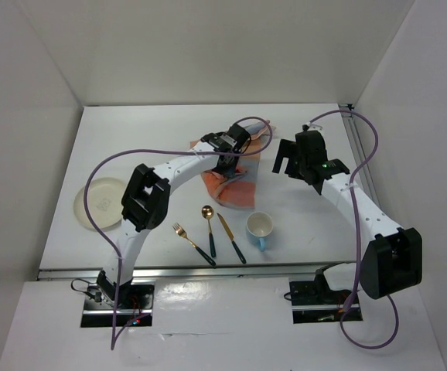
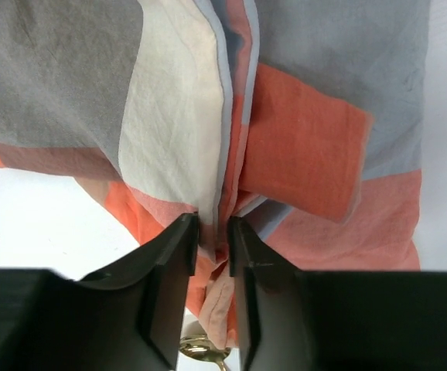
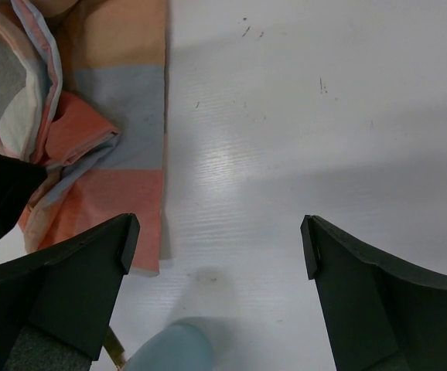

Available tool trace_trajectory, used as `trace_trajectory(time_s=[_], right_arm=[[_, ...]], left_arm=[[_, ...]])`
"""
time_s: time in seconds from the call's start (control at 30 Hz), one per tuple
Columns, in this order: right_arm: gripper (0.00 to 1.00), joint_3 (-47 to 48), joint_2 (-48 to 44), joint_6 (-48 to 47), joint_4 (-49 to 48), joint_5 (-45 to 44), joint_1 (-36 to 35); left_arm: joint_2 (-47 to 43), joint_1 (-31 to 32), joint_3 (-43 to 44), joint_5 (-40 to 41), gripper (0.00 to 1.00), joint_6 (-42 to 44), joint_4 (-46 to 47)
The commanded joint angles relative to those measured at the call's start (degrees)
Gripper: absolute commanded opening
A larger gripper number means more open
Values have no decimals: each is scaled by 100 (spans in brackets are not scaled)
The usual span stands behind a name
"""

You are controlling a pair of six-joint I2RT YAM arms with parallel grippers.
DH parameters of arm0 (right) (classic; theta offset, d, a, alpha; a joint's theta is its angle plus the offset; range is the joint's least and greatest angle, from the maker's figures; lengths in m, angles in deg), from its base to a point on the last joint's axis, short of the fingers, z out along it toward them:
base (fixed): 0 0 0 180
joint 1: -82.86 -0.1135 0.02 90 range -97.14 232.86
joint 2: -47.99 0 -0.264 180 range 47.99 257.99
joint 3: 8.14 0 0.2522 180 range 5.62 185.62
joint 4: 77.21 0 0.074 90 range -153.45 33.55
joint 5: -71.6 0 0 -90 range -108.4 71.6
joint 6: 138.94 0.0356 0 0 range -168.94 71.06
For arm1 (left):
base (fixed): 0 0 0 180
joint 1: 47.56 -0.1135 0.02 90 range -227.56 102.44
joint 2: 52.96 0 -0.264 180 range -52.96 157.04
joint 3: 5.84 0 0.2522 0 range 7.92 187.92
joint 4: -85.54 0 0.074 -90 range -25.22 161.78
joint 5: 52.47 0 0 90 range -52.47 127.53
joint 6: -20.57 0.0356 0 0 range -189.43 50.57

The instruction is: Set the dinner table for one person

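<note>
Worktop (image 1: 131,139) carries a crumpled cloth (image 1: 235,193), probably light and limp, best taken by an edge. Left jaws clench its bunched middle fold; right jaws hang released.

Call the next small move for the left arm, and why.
Probably lift slightly and draw the placemat flat. The left gripper is pinched on a raised fold of it, and it lies bunched and creased; the right gripper hangs open over bare table beside its edge.
</note>
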Motion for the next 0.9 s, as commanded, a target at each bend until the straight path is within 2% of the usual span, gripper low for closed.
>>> trace_trajectory(time_s=[0.0, 0.03, 0.2, 0.23, 0.27, 0.33, 0.77, 0.87], right_arm=[[100, 77, -54, 59, 57, 107, 28], [100, 76, -54, 60, 57, 108, 28], [100, 76, -54, 60, 57, 160, 28], [100, 24, -54, 60, 57, 160, 28], [100, 24, -54, 60, 57, 160, 28], [100, 24, -54, 60, 57, 160, 28], [100, -82, -54, 112, 57, 160, 28], [100, -82, -54, 112, 110, 160, 28]], left_arm=[[-309, -7, 219, 115, 42, 57, -131], [-370, -7, 219, 115, 45, 57, -131], [-432, -7, 219, 115, 45, 57, -131], [-432, -7, 271, 115, 47, 57, -131], [-432, -7, 272, 115, 56, 57, -192], [-432, -7, 272, 115, 61, -12, -193], [-379, -68, 157, -271, 62, -66, -79], [-239, -68, 157, -219, 59, -66, -79]])
